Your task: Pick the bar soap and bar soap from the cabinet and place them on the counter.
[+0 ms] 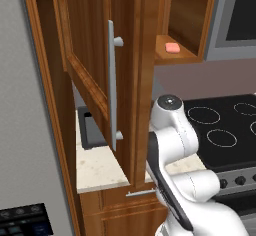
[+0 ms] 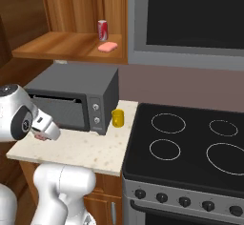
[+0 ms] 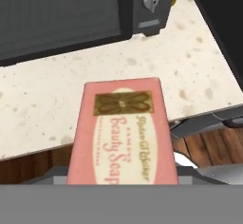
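The tool (image 2: 46,134) grips one bar soap (image 3: 121,133) above the bench (image 3: 199,66) front edge; released here, it may slip off. Second bar soap (image 2: 108,46) sits on the cabinet (image 2: 71,43) shelf, well above

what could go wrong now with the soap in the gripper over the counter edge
1. In the hand view the held bar soap hangs over the counter's front edge, so a release here might drop it to the floor.
2. The toaster oven stands close behind, so pushing far inward could knock it.
3. The second bar soap lies beside a red can, which a reach could topple.
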